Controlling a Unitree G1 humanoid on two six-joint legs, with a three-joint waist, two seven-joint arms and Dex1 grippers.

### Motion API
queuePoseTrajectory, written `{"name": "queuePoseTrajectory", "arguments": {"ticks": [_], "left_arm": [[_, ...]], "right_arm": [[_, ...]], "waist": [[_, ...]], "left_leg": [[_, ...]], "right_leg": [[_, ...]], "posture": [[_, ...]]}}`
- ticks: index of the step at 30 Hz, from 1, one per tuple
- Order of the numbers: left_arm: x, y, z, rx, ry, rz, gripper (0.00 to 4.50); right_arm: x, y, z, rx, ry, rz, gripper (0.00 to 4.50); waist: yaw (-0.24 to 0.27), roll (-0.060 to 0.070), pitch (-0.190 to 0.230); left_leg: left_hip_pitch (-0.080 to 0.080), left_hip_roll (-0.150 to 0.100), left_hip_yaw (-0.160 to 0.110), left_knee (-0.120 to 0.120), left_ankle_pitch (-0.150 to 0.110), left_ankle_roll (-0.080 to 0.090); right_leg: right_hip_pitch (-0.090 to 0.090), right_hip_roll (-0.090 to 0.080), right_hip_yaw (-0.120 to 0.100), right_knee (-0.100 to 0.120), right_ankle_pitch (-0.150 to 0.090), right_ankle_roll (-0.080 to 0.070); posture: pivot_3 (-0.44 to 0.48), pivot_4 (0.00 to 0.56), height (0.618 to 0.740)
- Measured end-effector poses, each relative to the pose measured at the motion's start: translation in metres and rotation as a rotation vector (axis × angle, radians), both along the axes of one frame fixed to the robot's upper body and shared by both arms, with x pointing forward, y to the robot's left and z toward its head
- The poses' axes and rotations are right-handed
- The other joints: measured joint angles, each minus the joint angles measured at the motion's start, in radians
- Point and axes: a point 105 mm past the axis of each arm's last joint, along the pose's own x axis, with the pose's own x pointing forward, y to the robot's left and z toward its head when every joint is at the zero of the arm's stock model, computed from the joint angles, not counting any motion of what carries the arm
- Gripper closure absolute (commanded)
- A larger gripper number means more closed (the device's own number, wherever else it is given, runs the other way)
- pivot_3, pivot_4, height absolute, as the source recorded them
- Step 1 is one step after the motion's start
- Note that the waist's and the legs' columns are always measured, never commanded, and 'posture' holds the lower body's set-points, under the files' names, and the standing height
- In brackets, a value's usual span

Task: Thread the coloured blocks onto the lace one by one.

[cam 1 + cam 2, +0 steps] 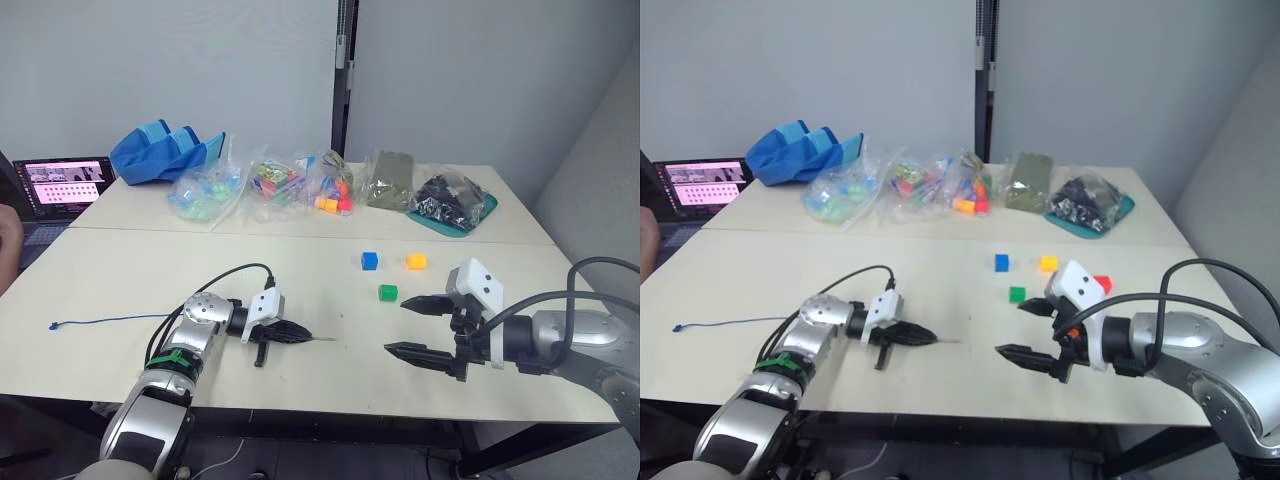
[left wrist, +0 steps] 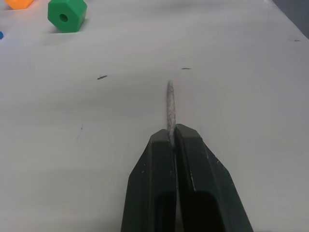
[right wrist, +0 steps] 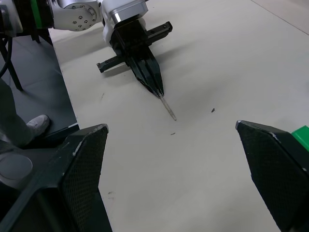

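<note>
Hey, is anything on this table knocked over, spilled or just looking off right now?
Nothing stands out. The blue block, yellow-orange block and green block sit loose on the table. The left gripper pinches the lace by its tip; the right gripper is open.

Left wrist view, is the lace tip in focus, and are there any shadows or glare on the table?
Left wrist view: the lace tip is sharp and speckled, pinched in the left claw; the green block behind is slightly soft. The table is evenly lit, with soft shadows and no glare.
</note>
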Motion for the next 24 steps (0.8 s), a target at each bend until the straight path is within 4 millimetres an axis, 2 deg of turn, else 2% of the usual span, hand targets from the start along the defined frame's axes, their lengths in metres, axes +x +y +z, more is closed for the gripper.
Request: {"name": "queuePoseTrajectory", "arguments": {"ticks": [7,10,14,19,24], "left_arm": [[0.001,-0.001,0.003,-0.036,0.003,0.016,4.48],[-0.003,-0.003,0.007,-0.069,0.018,0.011,4.48],[-0.008,-0.004,0.028,-0.122,0.003,-0.002,4.48],[-0.015,0.003,0.047,-0.161,0.008,0.008,4.48],[-0.024,-0.001,0.061,-0.179,0.007,-0.006,4.48]], "right_arm": [[0.001,-0.001,0.000,0.006,0.000,-0.013,0.00],[0.003,-0.010,-0.003,0.091,-0.004,-0.091,0.00],[0.009,-0.037,-0.013,0.181,-0.021,-0.277,0.00],[0.018,-0.075,-0.032,0.177,-0.087,-0.510,0.00],[0.054,-0.106,-0.039,0.206,-0.222,-0.743,0.00]], "waist": [[0.005,0.000,0.000],[0.006,-0.001,0.000],[0.005,-0.001,0.000],[-0.006,-0.001,0.000],[-0.025,-0.001,0.000]], "left_leg": [[0.000,0.000,0.000,0.000,0.000,0.000],[-0.001,0.000,-0.001,-0.001,0.000,0.000],[-0.001,0.000,-0.001,-0.001,0.000,0.000],[-0.001,0.000,-0.001,-0.001,0.000,0.000],[0.000,0.000,-0.001,-0.001,0.000,0.000]], "right_leg": [[0.000,0.000,0.000,0.000,0.000,0.000],[0.000,0.000,-0.001,-0.001,0.000,0.000],[0.000,0.000,-0.001,-0.001,0.000,0.000],[-0.001,0.000,-0.001,-0.001,0.000,0.000],[-0.001,0.000,-0.001,0.000,0.000,0.000]], "posture": [[0.000,0.150,0.740],[0.000,0.150,0.740],[0.000,0.150,0.740],[0.000,0.150,0.740],[0.000,0.150,0.740]]}}
